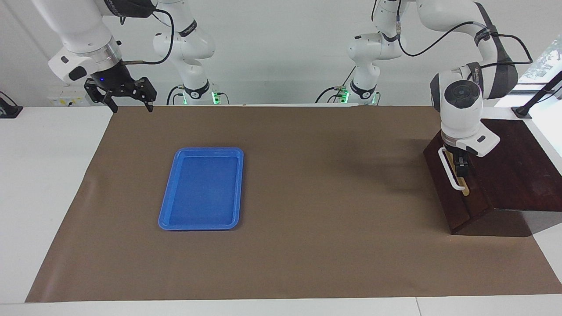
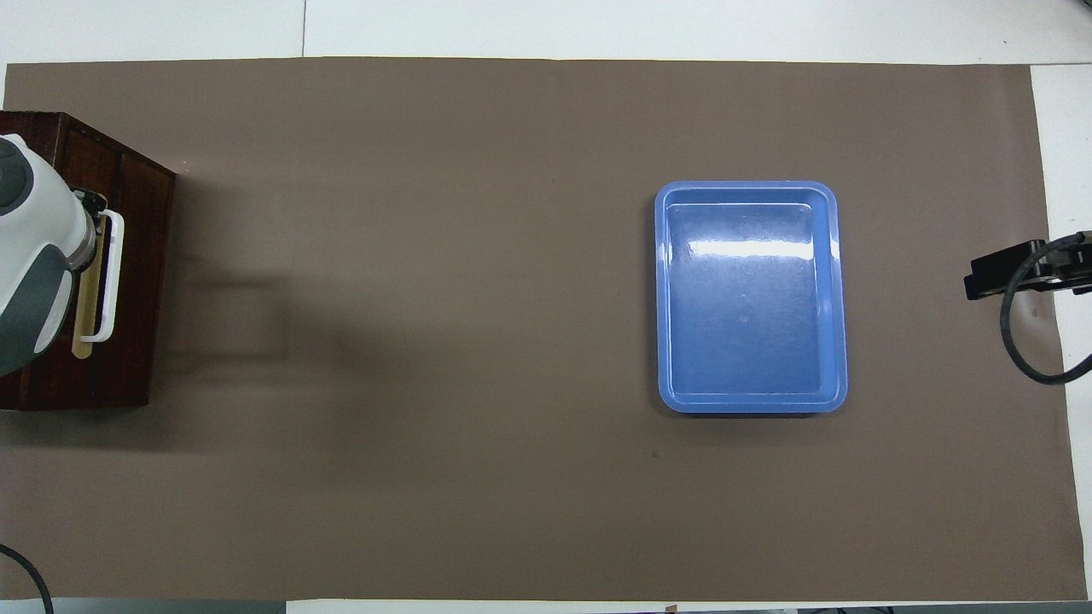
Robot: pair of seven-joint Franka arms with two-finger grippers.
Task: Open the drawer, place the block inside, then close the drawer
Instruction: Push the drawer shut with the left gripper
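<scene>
The drawer (image 1: 454, 197) of the dark brown box (image 1: 518, 171) is pushed fully in, at the left arm's end of the table. Its white bar handle (image 1: 447, 170) runs along a tan strip, and shows in the overhead view as well (image 2: 113, 275). My left gripper (image 1: 462, 169) hangs at the drawer front, its dark fingers tucked between the handle and the wood. The jaws stand open and grip nothing. The block is hidden. My right gripper (image 1: 130, 104) waits open in the air over the mat's edge at the right arm's end.
A blue tray (image 1: 202, 188) lies on the brown mat toward the right arm's end, also seen from overhead (image 2: 751, 294). The left arm's wrist (image 2: 34, 256) covers part of the box top from above.
</scene>
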